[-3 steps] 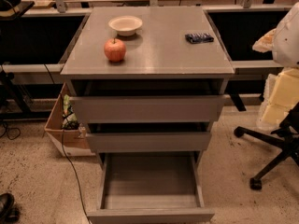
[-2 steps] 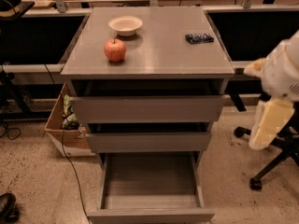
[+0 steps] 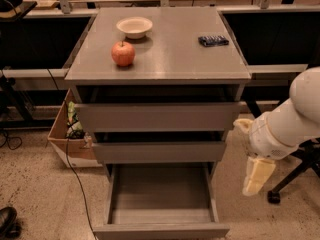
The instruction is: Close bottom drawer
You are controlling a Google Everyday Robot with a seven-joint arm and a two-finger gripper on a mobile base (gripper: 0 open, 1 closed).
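The bottom drawer (image 3: pixel 160 196) of the grey cabinet is pulled far out. Its empty grey tray shows from above, and its slim front panel (image 3: pixel 161 231) lies at the bottom edge of the view. The top drawer front (image 3: pixel 157 116) and the middle drawer front (image 3: pixel 159 152) above it each stick out a little. My white arm (image 3: pixel 295 116) comes in from the right. My cream gripper (image 3: pixel 256 178) hangs pointing down beside the cabinet's right side, level with the bottom drawer and apart from it.
On the cabinet top (image 3: pixel 175 59) stand a red apple (image 3: pixel 123 53), a white bowl (image 3: pixel 134 27) and a dark packet (image 3: pixel 213 40). A cardboard box (image 3: pixel 67 136) and a cable lie on the floor at the left. An office chair base (image 3: pixel 295 176) stands at the right.
My arm has swung left and down from the right edge, bringing the gripper close to the cabinet's right side. The drawers have not moved.
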